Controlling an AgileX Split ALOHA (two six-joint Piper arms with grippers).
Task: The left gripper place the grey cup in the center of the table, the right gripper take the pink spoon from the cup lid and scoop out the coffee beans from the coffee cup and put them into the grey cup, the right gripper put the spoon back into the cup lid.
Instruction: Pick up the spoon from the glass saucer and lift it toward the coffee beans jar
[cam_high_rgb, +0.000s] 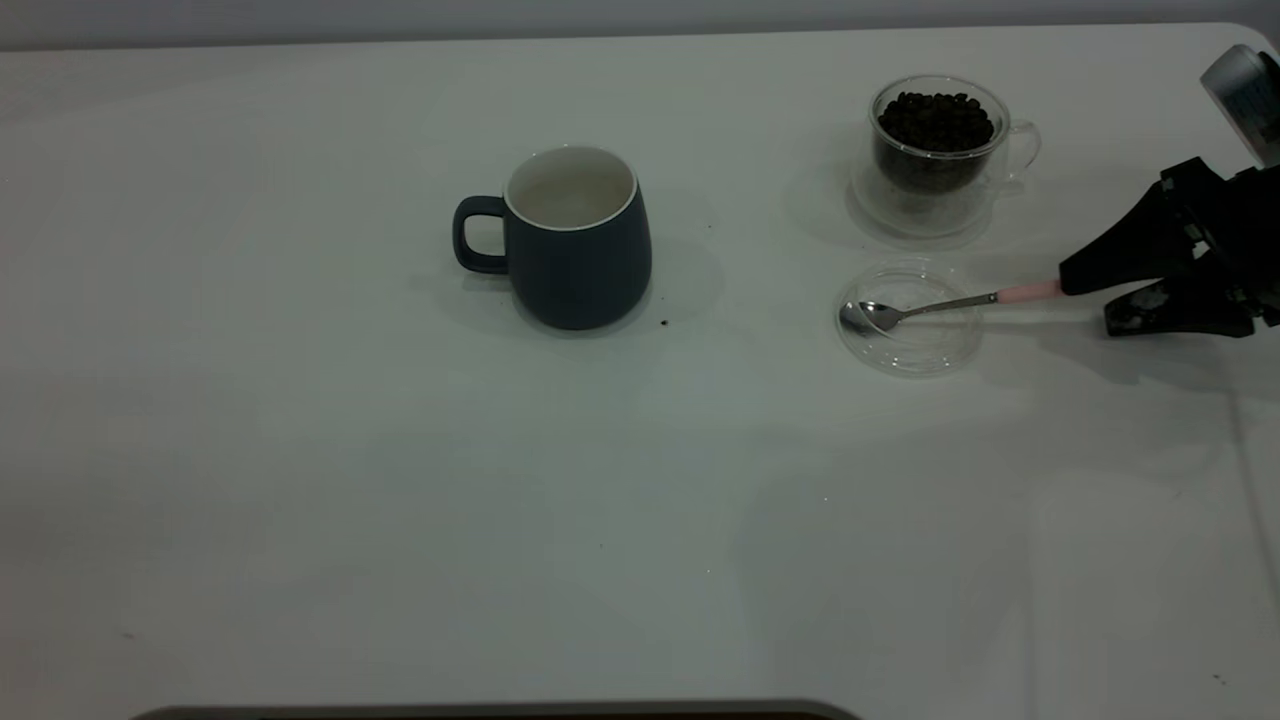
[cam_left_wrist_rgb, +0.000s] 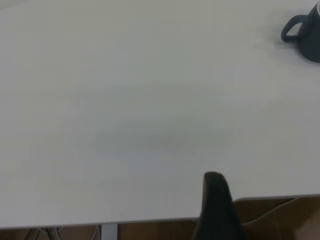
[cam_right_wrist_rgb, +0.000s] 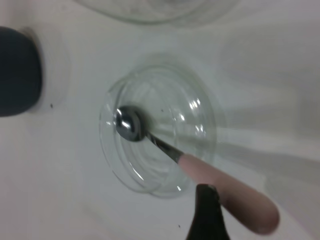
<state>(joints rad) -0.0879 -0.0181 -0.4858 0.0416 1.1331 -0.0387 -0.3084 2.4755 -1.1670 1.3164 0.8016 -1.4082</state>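
The grey cup (cam_high_rgb: 578, 240) stands upright near the middle of the table (cam_high_rgb: 300, 450), handle to the left; its edge also shows in the left wrist view (cam_left_wrist_rgb: 306, 31). The coffee cup (cam_high_rgb: 935, 155) full of coffee beans (cam_high_rgb: 936, 120) stands at the back right. The cup lid (cam_high_rgb: 908, 316) lies in front of it. The pink spoon (cam_high_rgb: 935, 306) rests with its bowl in the lid and its handle (cam_right_wrist_rgb: 227, 192) pointing right. My right gripper (cam_high_rgb: 1086, 303) is open, low at the handle's end, with one finger (cam_right_wrist_rgb: 206, 212) beside the handle. My left gripper (cam_left_wrist_rgb: 216, 200) hangs over the table's edge, far from the cup.
A few dark specks lie on the table near the grey cup (cam_high_rgb: 665, 322). The table's front edge, with a wooden floor below it, shows in the left wrist view (cam_left_wrist_rgb: 150, 220). The grey cup's side shows in the right wrist view (cam_right_wrist_rgb: 17, 70).
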